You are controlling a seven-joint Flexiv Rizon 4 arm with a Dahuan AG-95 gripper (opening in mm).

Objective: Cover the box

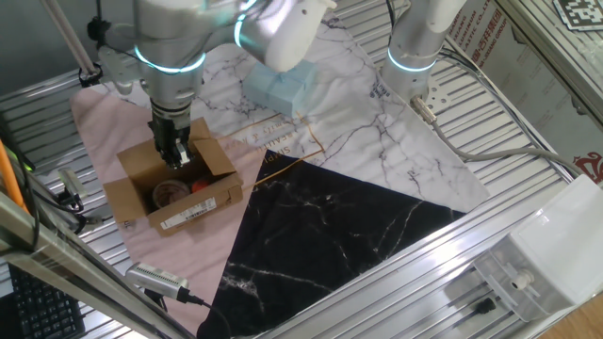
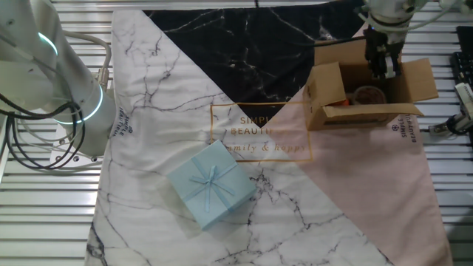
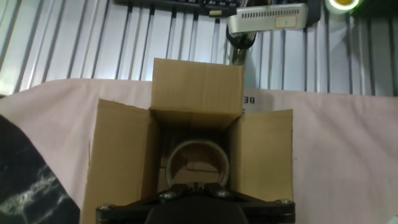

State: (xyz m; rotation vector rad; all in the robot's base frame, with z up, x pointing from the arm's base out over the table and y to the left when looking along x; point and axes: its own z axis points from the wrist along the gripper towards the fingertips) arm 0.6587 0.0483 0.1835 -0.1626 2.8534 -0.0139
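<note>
The box [image 1: 179,193] is a small brown carton with a white label on its near long side. It sits open on the pink part of the cloth, all four flaps spread outward. It also shows in the other fixed view [image 2: 347,96] and in the hand view [image 3: 127,155]. A round tape-like roll [image 3: 198,163] and a small red item [image 1: 199,186] lie inside. My gripper [image 1: 175,155] points down into the box's opening near its far flap, with the fingers together and holding nothing. It also shows in the other fixed view [image 2: 383,65]. In the hand view only its dark base [image 3: 196,188] shows.
A pale blue gift package [image 2: 211,185] lies on the marble-patterned cloth [image 2: 170,89], away from the box. A second robot arm [image 1: 415,47] stands at the table's far side. A grey device [image 3: 267,17] with a cable lies on the slatted metal table in front of the box.
</note>
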